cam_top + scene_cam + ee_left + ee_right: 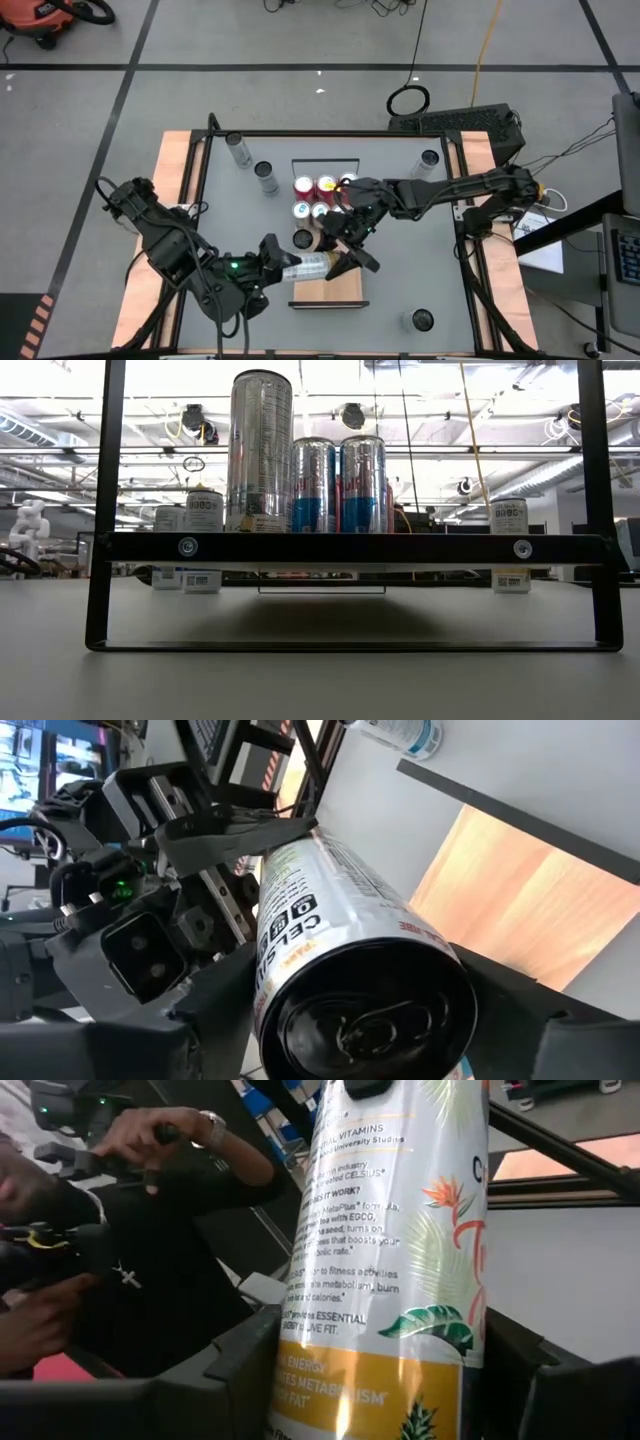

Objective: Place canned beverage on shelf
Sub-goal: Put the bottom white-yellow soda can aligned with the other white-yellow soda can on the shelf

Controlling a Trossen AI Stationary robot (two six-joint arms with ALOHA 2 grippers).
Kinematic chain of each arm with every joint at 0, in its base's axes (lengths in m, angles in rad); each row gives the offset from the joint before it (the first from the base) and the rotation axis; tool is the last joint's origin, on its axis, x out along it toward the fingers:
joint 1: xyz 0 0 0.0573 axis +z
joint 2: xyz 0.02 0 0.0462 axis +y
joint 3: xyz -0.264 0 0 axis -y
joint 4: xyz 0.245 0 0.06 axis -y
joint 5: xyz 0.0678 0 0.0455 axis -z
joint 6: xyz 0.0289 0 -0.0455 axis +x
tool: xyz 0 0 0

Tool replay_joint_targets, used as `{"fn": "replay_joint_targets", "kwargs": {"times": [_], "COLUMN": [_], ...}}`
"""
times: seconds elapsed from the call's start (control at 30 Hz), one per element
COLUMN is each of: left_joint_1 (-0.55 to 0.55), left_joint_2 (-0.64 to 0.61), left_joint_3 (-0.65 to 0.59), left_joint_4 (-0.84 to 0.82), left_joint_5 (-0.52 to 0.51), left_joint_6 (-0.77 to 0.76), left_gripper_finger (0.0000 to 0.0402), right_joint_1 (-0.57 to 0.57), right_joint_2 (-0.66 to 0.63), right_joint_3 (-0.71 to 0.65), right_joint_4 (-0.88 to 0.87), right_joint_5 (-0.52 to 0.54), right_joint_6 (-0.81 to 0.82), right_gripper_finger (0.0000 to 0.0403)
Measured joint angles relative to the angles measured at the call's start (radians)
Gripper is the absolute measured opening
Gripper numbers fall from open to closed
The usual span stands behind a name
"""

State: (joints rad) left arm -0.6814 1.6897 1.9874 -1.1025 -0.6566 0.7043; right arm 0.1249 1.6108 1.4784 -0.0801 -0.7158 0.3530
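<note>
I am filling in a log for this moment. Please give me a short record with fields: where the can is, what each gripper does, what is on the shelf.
can: white Celsius can, lying sideways above the shelf's near end
left gripper: at the can's top end, fingers around it
right gripper: shut on the can's other end
shelf: wooden board holding several upright cans
handover: both grippers at the can

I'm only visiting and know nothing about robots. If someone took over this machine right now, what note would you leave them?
Right end effector: shut on the Celsius can, holding it on its side over the bare end of the shelf.
Left end effector: at the can's other end.
Done: other cans already stand on the shelf.
Left: probably stand this can upright on the bare wood, then release.
</note>
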Motion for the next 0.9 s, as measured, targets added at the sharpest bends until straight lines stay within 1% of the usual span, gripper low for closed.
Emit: {"fn": "replay_joint_targets", "kwargs": {"times": [0.1, 0.23, 0.37, 0.47, 0.57, 0.7, 0.9], "left_joint_1": [0.0, 0.0, -0.005, -0.009, -0.012, -0.012, -0.008], "left_joint_2": [0.0, 0.0, 0.0, 0.0, 0.0, 0.003, 0.003], "left_joint_3": [0.0, 0.0, 0.0, 0.0, 0.0, -0.001, -0.001], "left_joint_4": [-0.004, -0.003, 0.01, 0.013, 0.014, 0.009, -0.003], "left_joint_5": [0.001, 0.002, 0.005, 0.005, -0.001, 0.002, 0.005], "left_joint_6": [-0.007, -0.015, -0.019, -0.035, -0.097, -0.134, -0.254], "left_gripper_finger": [0.0266, 0.0259, 0.0257, 0.0257, 0.0256, 0.0256, 0.0255], "right_joint_1": [-0.001, 0.0, 0.002, 0.003, 0.001, 0.0, 0.0], "right_joint_2": [0.002, 0.002, 0.002, 0.001, -0.003, -0.009, -0.024], "right_joint_3": [0.0, 0.0, 0.0, 0.0, 0.001, 0.003, 0.003], "right_joint_4": [0.002, 0.003, -0.003, -0.001, 0.012, 0.016, 0.004], "right_joint_5": [-0.015, -0.01, 0.039, 0.067, 0.093, 0.125, 0.139], "right_joint_6": [-0.007, -0.028, -0.063, -0.086, -0.096, -0.087, -0.102], "right_gripper_finger": [0.0219, 0.0219, 0.0224, 0.0245, 0.0274, 0.0309, 0.0332]}}
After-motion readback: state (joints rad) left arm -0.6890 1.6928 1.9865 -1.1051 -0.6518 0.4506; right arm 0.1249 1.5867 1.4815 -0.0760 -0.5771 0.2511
